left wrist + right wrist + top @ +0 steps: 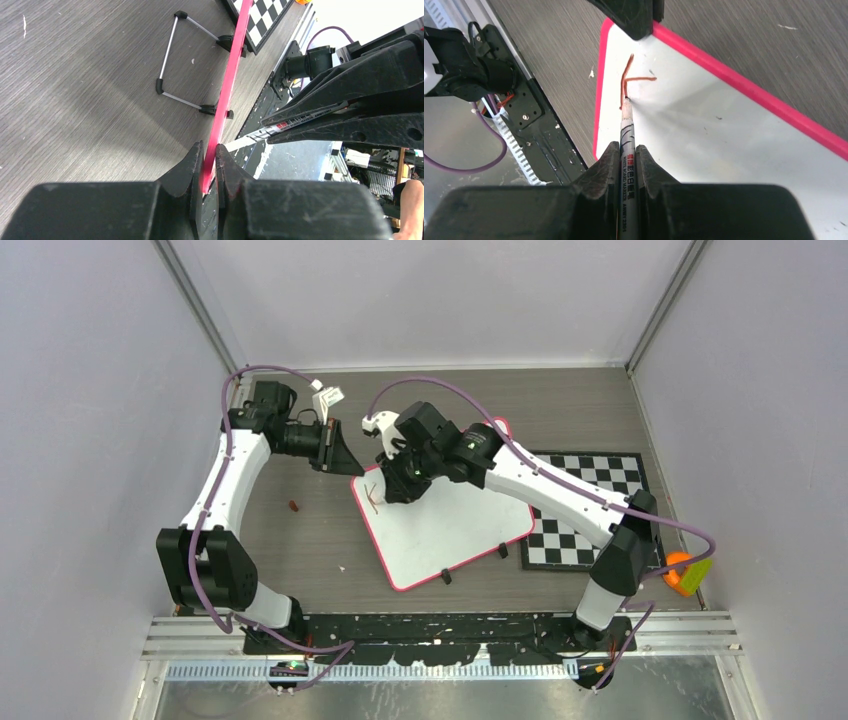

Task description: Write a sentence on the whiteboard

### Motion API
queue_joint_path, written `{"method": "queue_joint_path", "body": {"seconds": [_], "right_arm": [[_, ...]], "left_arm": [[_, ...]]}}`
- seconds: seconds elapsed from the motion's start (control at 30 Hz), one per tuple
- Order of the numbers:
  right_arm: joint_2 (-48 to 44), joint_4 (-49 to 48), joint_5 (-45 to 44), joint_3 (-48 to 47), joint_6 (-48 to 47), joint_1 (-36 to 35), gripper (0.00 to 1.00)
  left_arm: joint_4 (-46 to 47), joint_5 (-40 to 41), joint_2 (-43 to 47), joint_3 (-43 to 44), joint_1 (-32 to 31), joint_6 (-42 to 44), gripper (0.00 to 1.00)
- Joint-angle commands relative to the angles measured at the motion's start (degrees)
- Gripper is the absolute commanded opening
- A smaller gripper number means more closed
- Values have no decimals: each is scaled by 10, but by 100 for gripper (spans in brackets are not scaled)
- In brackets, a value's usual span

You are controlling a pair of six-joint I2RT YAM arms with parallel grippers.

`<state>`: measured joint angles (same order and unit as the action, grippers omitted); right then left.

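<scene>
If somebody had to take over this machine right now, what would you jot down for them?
Left gripper: shut on the pink rim of the whiteboard.
Right gripper: shut on the marker, its tip touching the board near a corner.
Done: only a couple of brownish-red strokes, the very start of the sentence.
Left: nearly all of the writing.

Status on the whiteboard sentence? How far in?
Done: left tool clamps the whiteboard rim; right tool grips the marker. In hand: tip on the board, only two brownish-red strokes drawn near one corner. Left: nearly the whole sentence; rest of board blank.
</scene>
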<state>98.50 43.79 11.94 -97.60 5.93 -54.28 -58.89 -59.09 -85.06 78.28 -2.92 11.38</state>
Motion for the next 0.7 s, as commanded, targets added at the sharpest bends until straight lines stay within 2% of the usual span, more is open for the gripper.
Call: {"method": "queue_joint_path", "body": {"seconds": [0.0,0.67], "right_arm": [[-36,-11,-25,22,-16,3,0],[-84,9,59,21,-40,24,0]], "left_arm": [[-11,-4,12,7,0,2,0],[-11,0,9,5,-2,4,0]]}}
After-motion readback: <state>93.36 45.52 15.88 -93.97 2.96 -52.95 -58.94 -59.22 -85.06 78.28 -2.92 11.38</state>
